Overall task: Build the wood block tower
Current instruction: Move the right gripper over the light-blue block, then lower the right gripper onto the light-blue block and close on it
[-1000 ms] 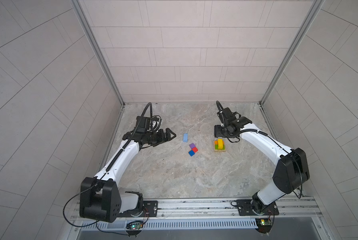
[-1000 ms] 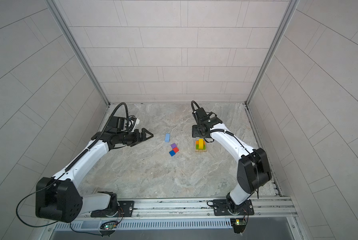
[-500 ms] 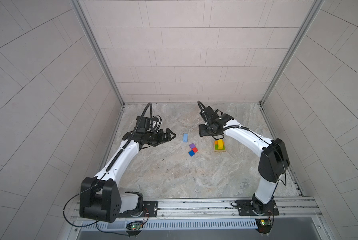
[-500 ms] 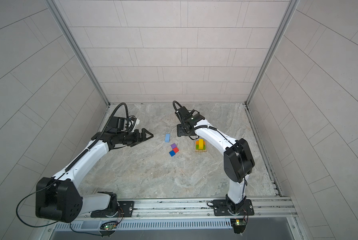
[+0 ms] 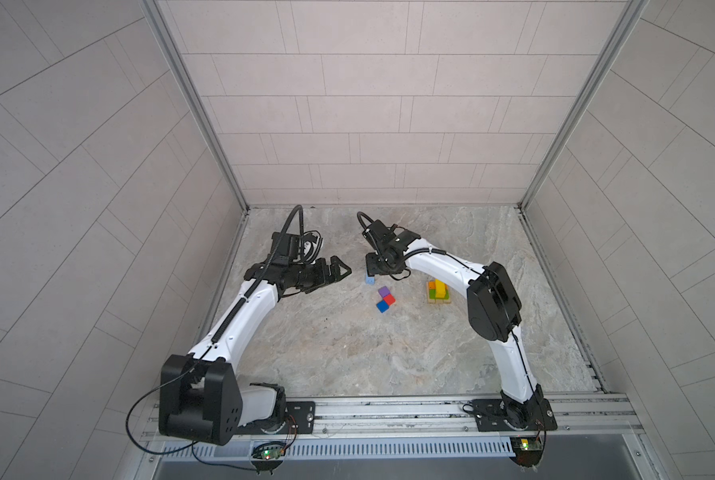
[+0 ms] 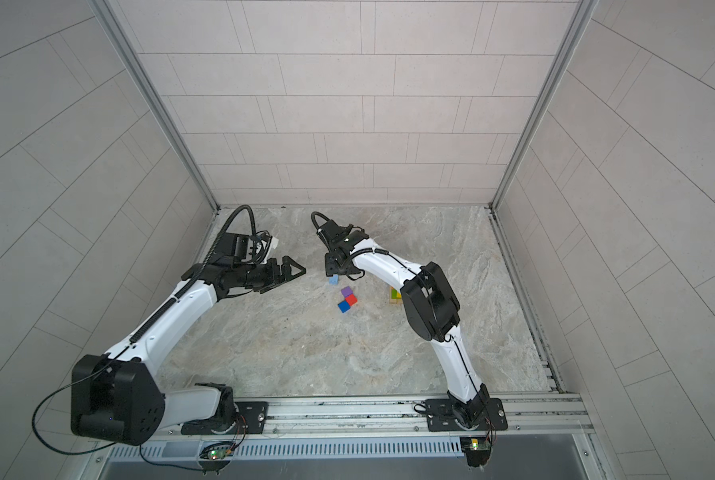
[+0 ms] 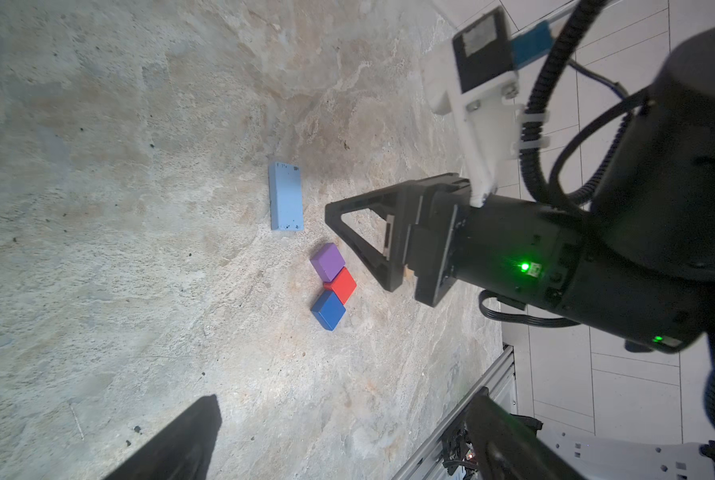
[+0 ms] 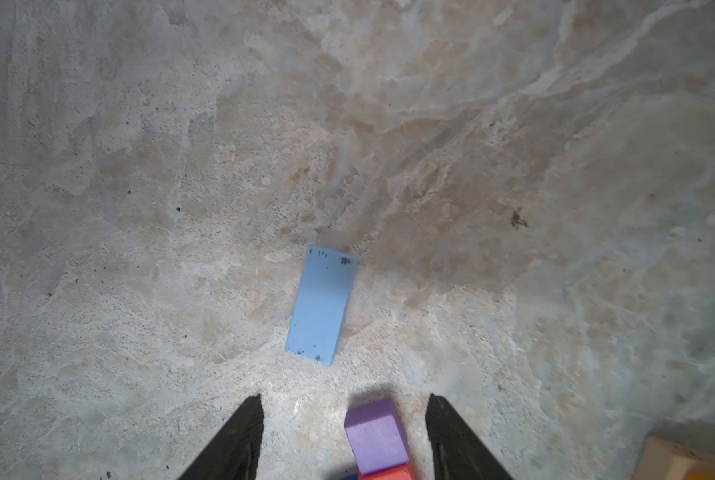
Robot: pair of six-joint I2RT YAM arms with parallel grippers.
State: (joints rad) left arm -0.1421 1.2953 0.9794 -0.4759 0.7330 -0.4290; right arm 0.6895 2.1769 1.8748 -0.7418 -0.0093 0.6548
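Top views show the right hand (image 5: 373, 270) swung from the tower (image 5: 438, 291), 3 o'clock of the cubes (image 5: 388, 299), to above the light-blue block (image 5: 370, 281) at their 11 o'clock; the left hand (image 5: 331, 274) stays spread wide. The right wrist view, unlike them, shows its hand open and empty, that block whole on the surface (image 8: 140, 208).

**Lighting and Image Quality**

Both top views are evenly lit from above and sharp; walls (image 5: 356, 104) read bright. Wrist views are dimmer, darkening toward the corners. A soft shadow lies on the floor (image 8: 410, 249) beside the blue block (image 8: 320, 305).
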